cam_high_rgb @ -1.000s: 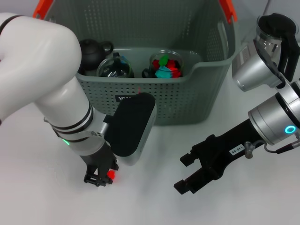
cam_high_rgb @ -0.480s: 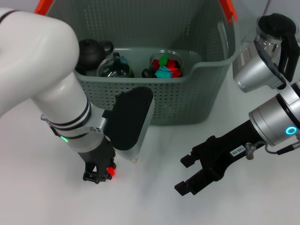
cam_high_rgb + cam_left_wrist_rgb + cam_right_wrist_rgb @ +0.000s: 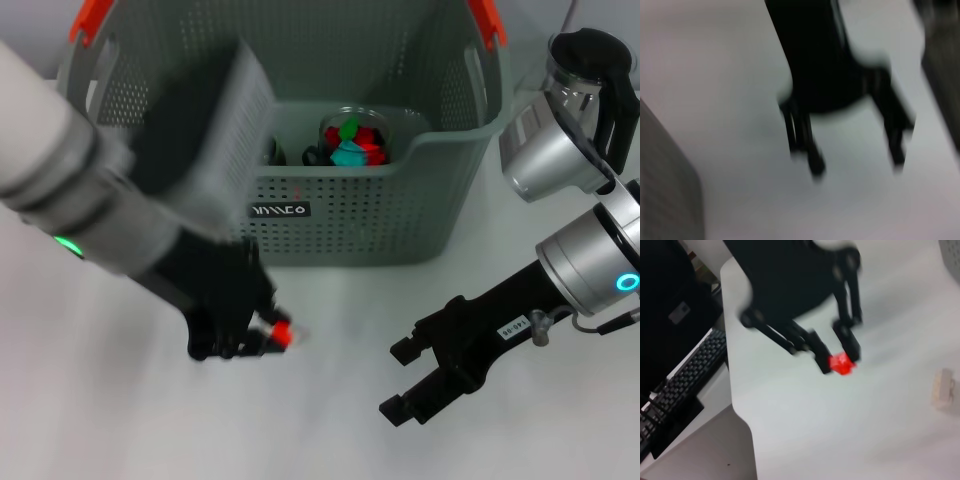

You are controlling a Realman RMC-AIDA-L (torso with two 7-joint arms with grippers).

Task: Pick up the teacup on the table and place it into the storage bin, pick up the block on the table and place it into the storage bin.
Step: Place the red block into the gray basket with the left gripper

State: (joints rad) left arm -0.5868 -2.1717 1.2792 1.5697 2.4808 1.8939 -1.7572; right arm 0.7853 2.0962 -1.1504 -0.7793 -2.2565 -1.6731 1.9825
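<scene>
My left gripper [image 3: 268, 336] hangs above the table in front of the storage bin [image 3: 340, 215], shut on a small red block [image 3: 279, 332]. The right wrist view shows the same block [image 3: 842, 363] pinched between the left gripper's [image 3: 837, 360] black fingertips, clear of the tabletop. The grey-green perforated bin has orange-red handle ends. Inside it stands a glass teacup [image 3: 352, 140] holding coloured pieces. My right gripper [image 3: 396, 380] is open low over the table at the right, with nothing in it. It also shows in the left wrist view [image 3: 855, 165].
A silver jug with a black lid [image 3: 565, 110] stands to the right of the bin. A small beige piece [image 3: 942, 388] lies on the table near the left gripper. Beyond the table's edge [image 3: 737, 405] sits a keyboard [image 3: 680, 385].
My left arm has risen and swung to the right, carrying the red block up off the table. It now hides the bin's left part. The right arm has barely moved.
</scene>
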